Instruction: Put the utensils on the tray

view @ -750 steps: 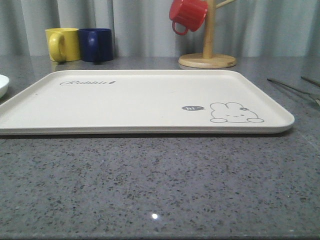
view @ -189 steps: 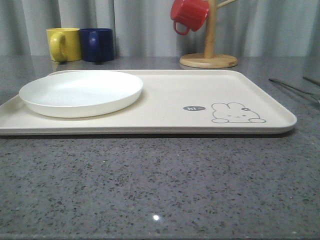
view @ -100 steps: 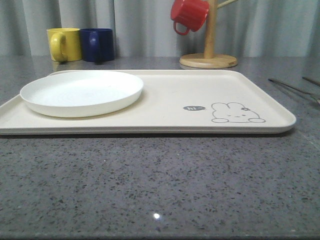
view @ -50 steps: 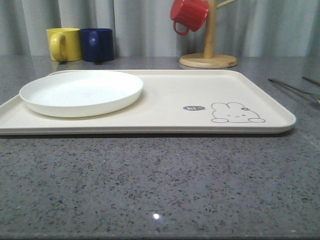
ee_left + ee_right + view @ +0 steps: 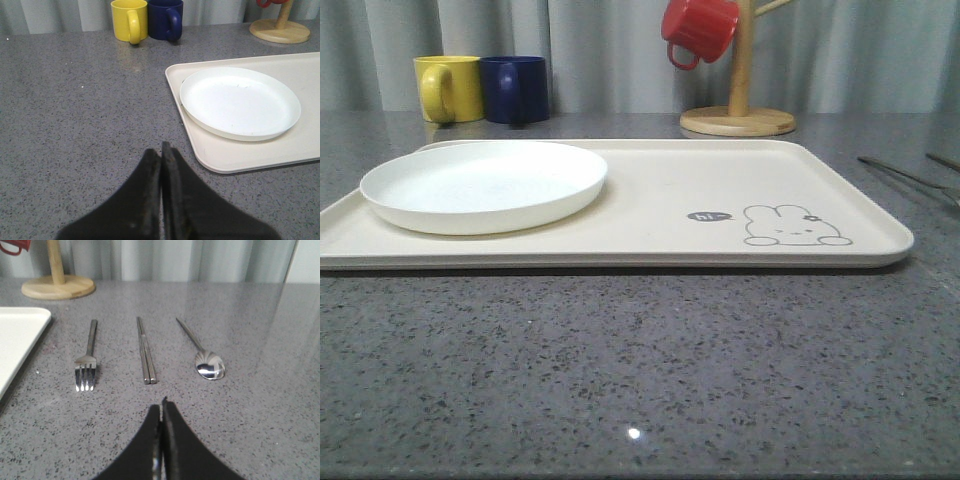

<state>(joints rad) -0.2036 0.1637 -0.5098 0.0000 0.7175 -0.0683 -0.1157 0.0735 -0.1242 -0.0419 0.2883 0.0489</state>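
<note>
The cream tray (image 5: 650, 190) with its rabbit drawing lies across the middle of the grey counter, and a round white plate (image 5: 485, 185) rests on its left half. To the right of the tray's edge (image 5: 20, 335), three silver utensils lie side by side on the counter: a fork (image 5: 88, 356), a pair of chopsticks (image 5: 145, 351) and a spoon (image 5: 204, 354). My right gripper (image 5: 162, 407) hovers just short of the chopsticks, shut and empty. My left gripper (image 5: 160, 150) is shut and empty over bare counter, left of the tray's near corner (image 5: 210, 160).
A yellow mug (image 5: 448, 88) and a blue mug (image 5: 513, 89) stand at the back left. A wooden mug tree (image 5: 737, 110) carrying a red mug (image 5: 696, 30) stands behind the tray. Thin utensil handles (image 5: 905, 178) show at the right edge of the front view.
The white plate, off the tray at the left edge in the oldest frame, now rests on the tray's left half. Over the last second nothing has visibly moved.
</note>
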